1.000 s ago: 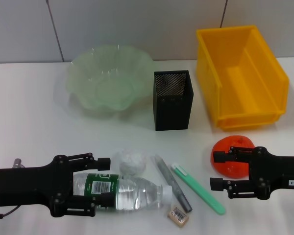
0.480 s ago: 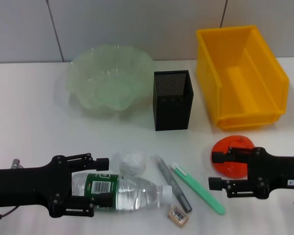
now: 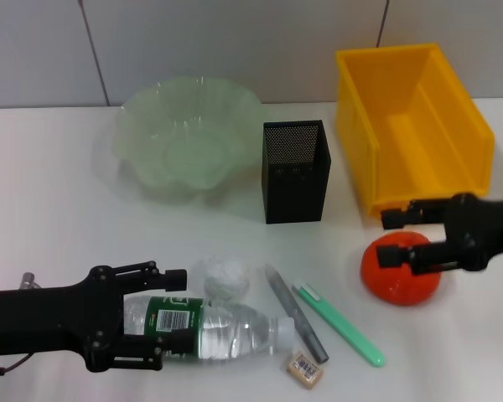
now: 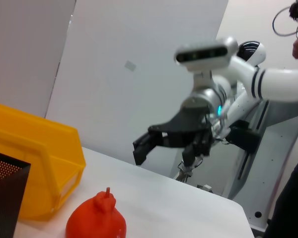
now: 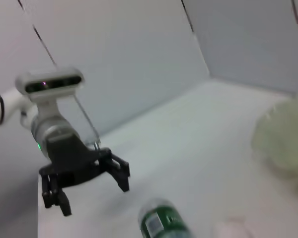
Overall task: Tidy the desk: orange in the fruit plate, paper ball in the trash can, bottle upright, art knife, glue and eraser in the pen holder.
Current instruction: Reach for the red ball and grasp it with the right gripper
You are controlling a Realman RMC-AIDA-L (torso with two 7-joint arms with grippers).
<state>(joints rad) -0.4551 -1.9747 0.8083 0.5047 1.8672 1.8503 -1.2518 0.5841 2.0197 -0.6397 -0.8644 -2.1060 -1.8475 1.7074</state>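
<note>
Left gripper (image 3: 174, 311) sits released around the lying bottle (image 3: 210, 325), base hidden, near the desk's (image 3: 50, 209) front edge; right gripper (image 3: 390, 238), also released, partly covers the orange (image 3: 400, 272).

Bright even overhead light, soft short shadows under the translucent pale-green glass bowl (image 3: 187, 138) and black mesh cup (image 3: 295, 171), right wrist view blurred

A pale grey wall (image 3: 235, 42) stands at the back, divided into large panels by thin dark seams (image 3: 96, 54). In the left wrist view, a small pale patch (image 4: 130, 65) marks a white wall panel, a black cable (image 4: 274, 19) loops high up, and a dark-clothed person (image 4: 295, 208) stands at the edge.
</note>
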